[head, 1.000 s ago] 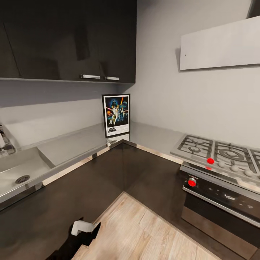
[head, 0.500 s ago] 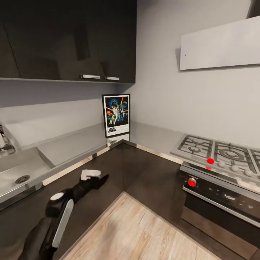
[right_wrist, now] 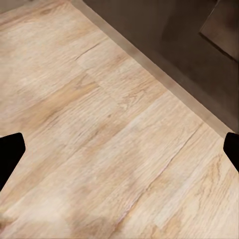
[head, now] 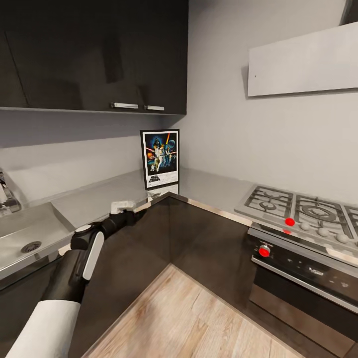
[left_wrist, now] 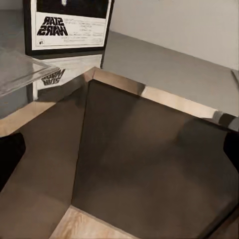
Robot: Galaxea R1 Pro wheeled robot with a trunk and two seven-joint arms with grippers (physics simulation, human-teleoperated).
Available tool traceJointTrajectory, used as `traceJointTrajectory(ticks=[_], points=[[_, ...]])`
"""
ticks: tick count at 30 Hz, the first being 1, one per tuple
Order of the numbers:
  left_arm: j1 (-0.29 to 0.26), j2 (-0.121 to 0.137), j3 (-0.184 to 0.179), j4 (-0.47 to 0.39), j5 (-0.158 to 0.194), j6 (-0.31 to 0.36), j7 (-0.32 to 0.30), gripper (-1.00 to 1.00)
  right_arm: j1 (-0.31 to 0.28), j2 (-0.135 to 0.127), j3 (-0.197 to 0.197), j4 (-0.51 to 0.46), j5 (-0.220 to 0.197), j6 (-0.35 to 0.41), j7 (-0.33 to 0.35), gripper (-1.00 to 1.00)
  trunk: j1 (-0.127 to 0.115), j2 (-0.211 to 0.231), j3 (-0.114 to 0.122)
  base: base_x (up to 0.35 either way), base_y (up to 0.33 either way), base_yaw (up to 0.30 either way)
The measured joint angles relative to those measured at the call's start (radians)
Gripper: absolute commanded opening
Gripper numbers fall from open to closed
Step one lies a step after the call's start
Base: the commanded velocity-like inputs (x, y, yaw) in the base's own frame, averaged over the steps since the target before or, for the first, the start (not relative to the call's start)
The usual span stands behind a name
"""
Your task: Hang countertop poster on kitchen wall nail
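The poster (head: pixel 160 158) stands upright in the corner on the kitchen countertop (head: pixel 99 196), clear of the wall, with its reflection on the metal below it. In the left wrist view its lower edge with the logo (left_wrist: pixel 69 25) shows beyond the countertop (left_wrist: pixel 164 69). My left gripper (head: pixel 140 211) hovers at the counter's front edge, a short way below and left of the poster and apart from it. It (left_wrist: pixel 119 154) is open, both dark fingertips (left_wrist: pixel 10 159) wide apart with nothing between. My right gripper (right_wrist: pixel 119 152) is open over the wooden floor (right_wrist: pixel 114 129).
A gas hob (head: pixel 298 211) sits right of the corner above an oven with red knobs (head: pixel 264 251). A sink (head: pixel 30 233) lies at the left. Dark upper cabinets (head: pixel 99 54) hang over the counter, and a pale hood panel (head: pixel 303 62) over the hob. Wooden floor (head: pixel 199 318) lies before the cabinets.
My left arm has risen from near the floor and reached forward to the counter's edge, closer to the poster. The poster and the camera have not moved.
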Motion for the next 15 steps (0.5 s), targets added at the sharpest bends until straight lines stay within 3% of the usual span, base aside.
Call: traceJointTrajectory(ticks=[5,15], points=[[-0.002,0.018,0.073,0.008,0.0,-0.013,-0.003,1.0,0.0,0.0,0.0,0.003,-0.001,-0.016,0.013,1.0,0.0,0.0,0.0,0.18,0.0,0.0],[-0.002,0.026,0.101,0.011,0.0,-0.016,-0.004,1.0,0.0,0.001,0.0,0.004,0.001,-0.019,0.016,1.0,0.0,0.0,0.0,0.282,0.0,0.0]])
